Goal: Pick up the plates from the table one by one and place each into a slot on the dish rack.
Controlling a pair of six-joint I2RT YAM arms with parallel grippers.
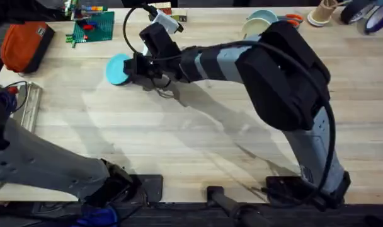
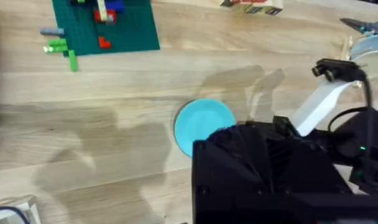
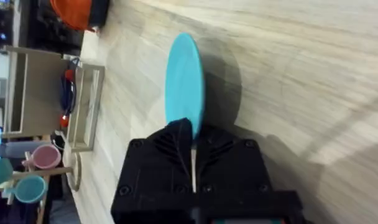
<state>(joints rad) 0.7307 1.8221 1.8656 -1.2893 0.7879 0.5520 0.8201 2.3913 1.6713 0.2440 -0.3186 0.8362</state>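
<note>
A turquoise plate [image 1: 118, 69] lies on the table [image 1: 198, 145] at the far left, below the green baseplate. My right arm reaches across the table to it. The right gripper [image 1: 134, 70] is shut on the plate's near-right edge. In the right wrist view the black fingers [image 3: 176, 140] pinch the rim of the plate [image 3: 184, 81], which shows edge-on. The left wrist view shows the plate [image 2: 201, 121] with the right gripper [image 2: 207, 144] at its rim. The dish rack [image 1: 29, 106] stands at the back, right of centre. A cream-green plate [image 1: 254, 28] and a pale blue plate [image 1: 265, 14] sit at the back. My left gripper [image 1: 118, 186] is raised at the back left.
A green brick baseplate [image 1: 92, 26] with loose bricks lies at the back left, beside an orange bag [image 1: 24, 44]. Scissors [image 1: 293, 19], a stack of paper cups [image 1: 322, 12] and tape rolls [image 1: 368, 16] line the back right.
</note>
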